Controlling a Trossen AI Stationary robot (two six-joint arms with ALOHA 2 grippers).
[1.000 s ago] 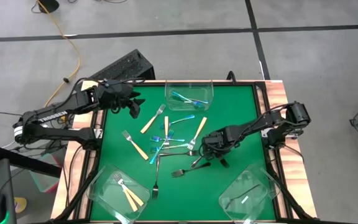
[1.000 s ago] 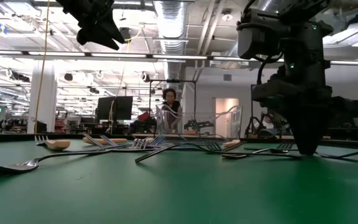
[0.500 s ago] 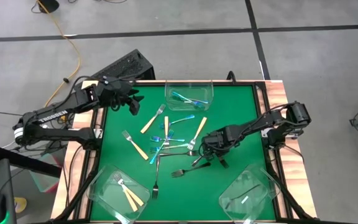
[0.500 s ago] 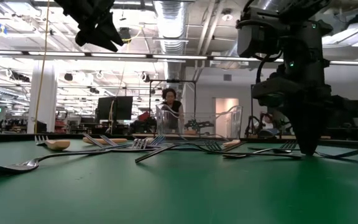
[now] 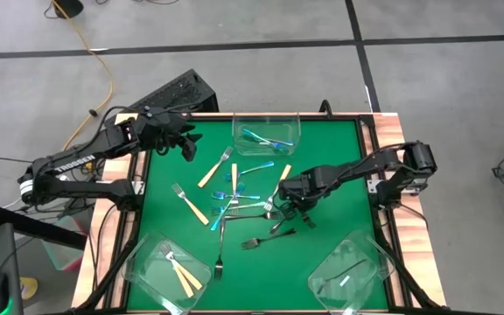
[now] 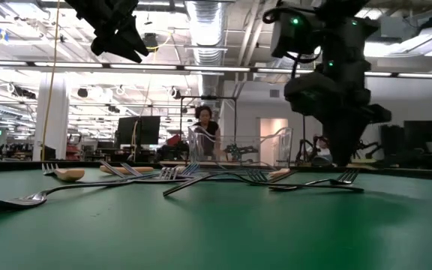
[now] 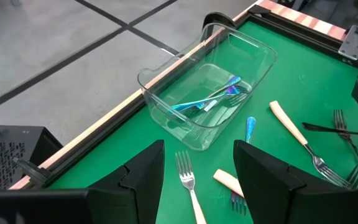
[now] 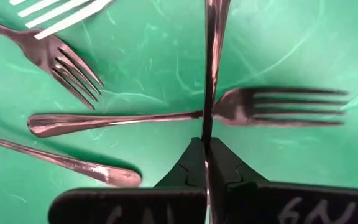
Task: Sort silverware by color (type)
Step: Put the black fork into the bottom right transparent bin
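Green mat (image 5: 322,157) scattered with forks; right claw (image 8: 208,163) pinches grey fork (image 8: 212,74), overhead hides it; left claw (image 7: 199,171) spread.

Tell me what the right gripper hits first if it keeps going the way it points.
Probably the grey fork lying crosswise on the green table beneath the right gripper, which is shut on another grey fork; depth is uncertain.

The right end effector (image 5: 292,198) sits over the middle of the counter (image 5: 331,157), with loose forks (image 5: 234,199) spread to its left. A tub (image 5: 267,135) lies behind it at the far edge, and 2 more tubs (image 5: 166,271) lie nearer, at the front corners. The left end effector (image 5: 185,144) hangs well apart, far left.
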